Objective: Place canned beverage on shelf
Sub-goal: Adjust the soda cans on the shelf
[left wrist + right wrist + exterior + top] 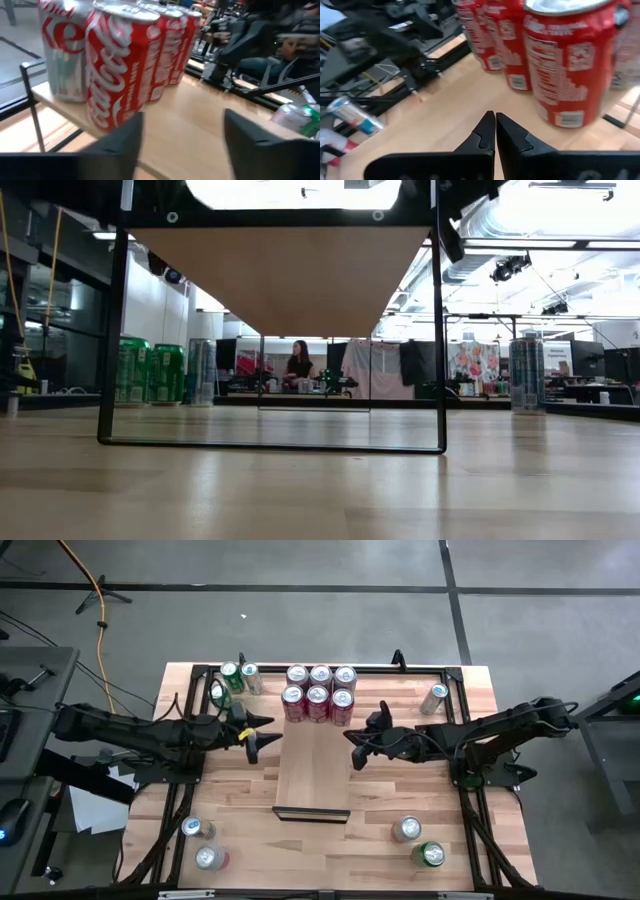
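Note:
The shelf is a pale board raised on a thin black frame over the middle of the table. Several red cans stand upright on its far end, and both wrist views show them close ahead. My left gripper hovers at the shelf's left edge, open, with nothing between its fingers. My right gripper hovers over the shelf's right edge, shut and empty. Both point toward the shelf's middle.
Two green cans and a silver one stand at the table's far left. A silver can stands at the far right. Two cans are near left, and two more near right. The low view looks under the shelf.

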